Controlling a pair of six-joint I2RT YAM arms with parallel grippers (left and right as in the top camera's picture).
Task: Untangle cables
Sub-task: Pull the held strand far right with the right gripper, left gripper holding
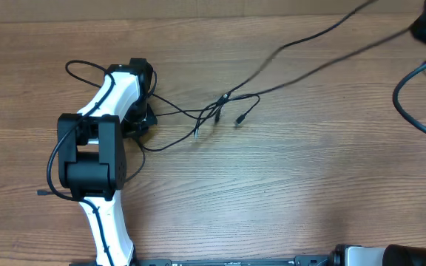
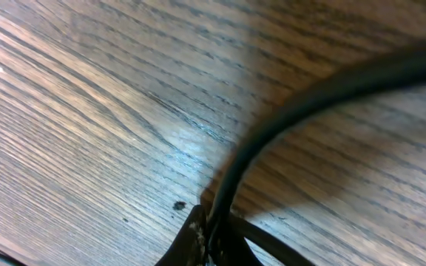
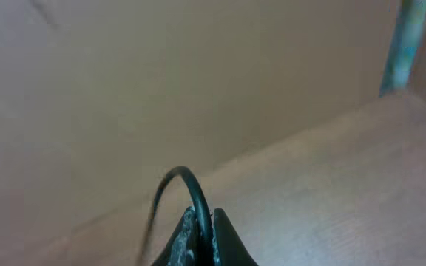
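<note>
clamped tight at the bottom of the left wrist view, the left gripper [image 2: 211, 240] pinches one black strand of the cables [image 2: 309, 96] close to the wooden table [image 2: 87, 111]. the right gripper [image 3: 204, 240] is likewise fully closed, a thin strand arching up from between its tips. from overhead, the cables lie in loose loops left of centre, plug tips [image 1: 239, 120] resting near the middle, while long strands run off toward the upper right of the frame, one reaching the right gripper there.
</note>
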